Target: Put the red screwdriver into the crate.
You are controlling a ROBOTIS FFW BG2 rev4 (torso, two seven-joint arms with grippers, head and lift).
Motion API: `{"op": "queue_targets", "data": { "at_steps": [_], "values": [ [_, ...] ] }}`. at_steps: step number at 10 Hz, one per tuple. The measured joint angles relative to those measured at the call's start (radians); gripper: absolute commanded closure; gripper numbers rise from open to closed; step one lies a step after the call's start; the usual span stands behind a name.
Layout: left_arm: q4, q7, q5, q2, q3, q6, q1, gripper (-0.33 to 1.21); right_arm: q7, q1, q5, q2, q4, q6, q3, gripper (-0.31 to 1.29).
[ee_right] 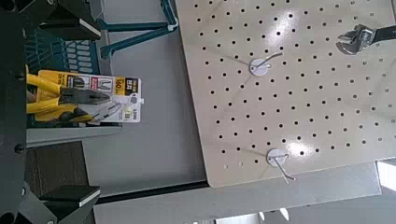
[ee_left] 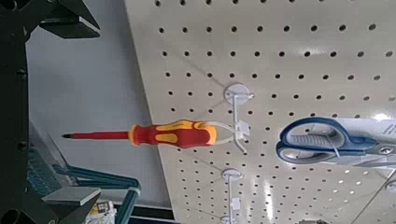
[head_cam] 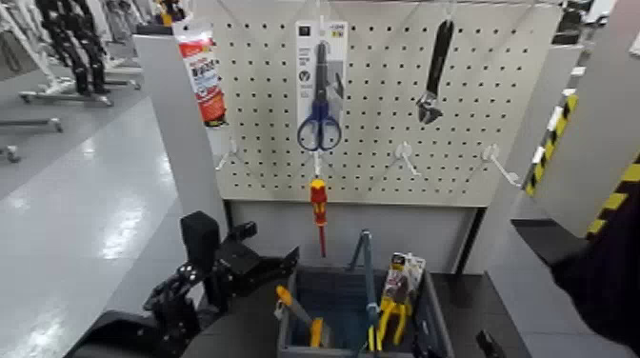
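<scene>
The red screwdriver (head_cam: 318, 203) hangs shaft-down from a hook on the white pegboard, just below the blue scissors (head_cam: 319, 122). In the left wrist view the red screwdriver (ee_left: 173, 134) is on its hook, ahead of my open, empty left gripper (ee_left: 89, 110) and apart from it. In the head view my left gripper (head_cam: 265, 262) is low, left of the crate (head_cam: 285, 331). The dark blue-grey crate stands under the pegboard with its loop handle (head_cam: 367, 267) upright. My right gripper (ee_right: 79, 110) is open and empty, low at the crate's right (head_cam: 488, 345).
The crate holds an orange-yellow-handled tool (head_cam: 295, 309) and yellow-handled pliers on a card (head_cam: 398, 286). A black wrench (head_cam: 433, 76) hangs on the pegboard at the upper right, with bare hooks (head_cam: 405, 155) below it. A yellow-black striped panel (head_cam: 610, 143) stands at the right.
</scene>
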Motion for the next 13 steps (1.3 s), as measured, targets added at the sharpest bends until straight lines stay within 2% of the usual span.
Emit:
{"op": "queue_targets", "data": {
  "at_steps": [4, 9, 12, 13],
  "values": [
    [0.123, -0.099, 0.016, 0.026, -0.064, 0.015, -0.159, 0.12, 0.0, -0.006, -0.003, 0.0, 0.003, 0.002, 0.006, 0.13],
    [0.299, -0.169, 0.074, 0.028, -0.158, -0.041, -0.317, 0.12, 0.002, -0.012, -0.007, -0.003, 0.005, 0.006, 0.014, 0.13],
    [0.376, -0.193, 0.109, 0.016, -0.2, -0.07, -0.378, 0.13, 0.002, -0.012, -0.007, -0.003, 0.006, 0.007, 0.015, 0.13],
    [0.392, -0.196, 0.116, 0.013, -0.21, -0.076, -0.389, 0.18, 0.002, -0.011, -0.007, -0.003, 0.006, 0.007, 0.014, 0.13]
  ]
}}
